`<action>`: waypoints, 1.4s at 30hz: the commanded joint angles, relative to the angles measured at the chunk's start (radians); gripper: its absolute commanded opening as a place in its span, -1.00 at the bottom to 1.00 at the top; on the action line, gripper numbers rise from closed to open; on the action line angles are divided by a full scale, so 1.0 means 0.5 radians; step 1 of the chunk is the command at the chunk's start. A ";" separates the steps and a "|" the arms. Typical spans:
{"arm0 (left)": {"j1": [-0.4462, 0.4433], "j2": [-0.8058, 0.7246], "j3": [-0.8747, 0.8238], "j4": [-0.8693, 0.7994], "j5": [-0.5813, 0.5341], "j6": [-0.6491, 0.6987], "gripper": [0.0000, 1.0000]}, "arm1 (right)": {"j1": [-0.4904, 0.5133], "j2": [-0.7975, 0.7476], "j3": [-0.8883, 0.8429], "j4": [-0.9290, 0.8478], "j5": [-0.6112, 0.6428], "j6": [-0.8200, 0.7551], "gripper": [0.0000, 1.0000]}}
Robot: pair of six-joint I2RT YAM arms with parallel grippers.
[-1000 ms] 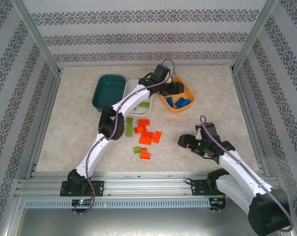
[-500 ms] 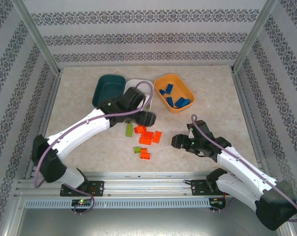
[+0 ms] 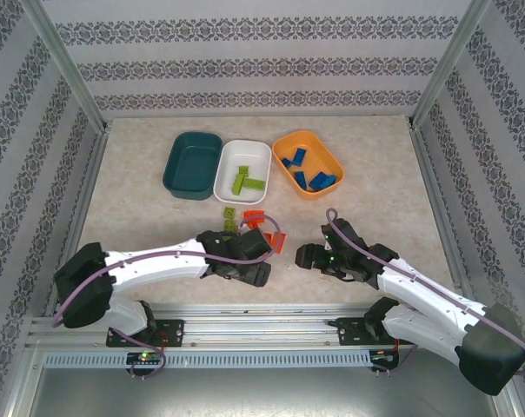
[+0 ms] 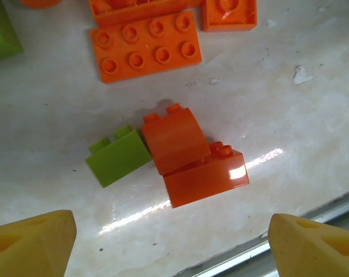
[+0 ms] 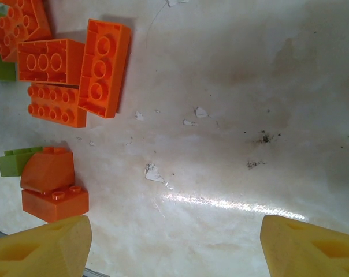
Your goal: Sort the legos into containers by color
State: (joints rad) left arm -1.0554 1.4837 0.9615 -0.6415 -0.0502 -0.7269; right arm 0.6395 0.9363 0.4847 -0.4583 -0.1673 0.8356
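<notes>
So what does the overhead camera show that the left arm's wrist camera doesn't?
Overhead: a teal tray, a white tray holding green bricks, an orange tray holding blue bricks, and the right gripper. Left wrist: the left gripper, its yellow fingertips spread wide above two orange bricks, one leaning on the other, beside a small green brick. Both: loose orange bricks on the pale tabletop.

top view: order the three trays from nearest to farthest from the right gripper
From the right gripper:
1. Orange tray, right end of the row, directly beyond the gripper.
2. White tray, middle of the row.
3. Teal tray, left end.
</notes>
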 commanded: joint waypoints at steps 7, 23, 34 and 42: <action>-0.058 0.307 0.212 0.051 -0.073 -0.169 0.72 | 0.012 -0.083 -0.043 -0.048 0.133 -0.002 0.55; -0.092 0.515 0.264 0.081 -0.019 -0.209 0.51 | -0.044 -0.124 -0.102 -0.031 0.089 -0.042 0.56; -0.098 0.547 0.264 0.103 -0.027 -0.188 0.35 | -0.059 -0.103 -0.116 -0.005 0.086 -0.033 0.57; -0.096 0.537 0.218 0.108 0.024 -0.188 0.22 | -0.066 -0.066 -0.114 0.018 0.077 -0.032 0.57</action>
State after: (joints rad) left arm -1.0874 1.7546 1.0801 -0.5961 -0.0521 -0.8173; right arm 0.6170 0.8963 0.4374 -0.4587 -0.1310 0.8314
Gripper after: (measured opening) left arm 0.610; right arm 0.786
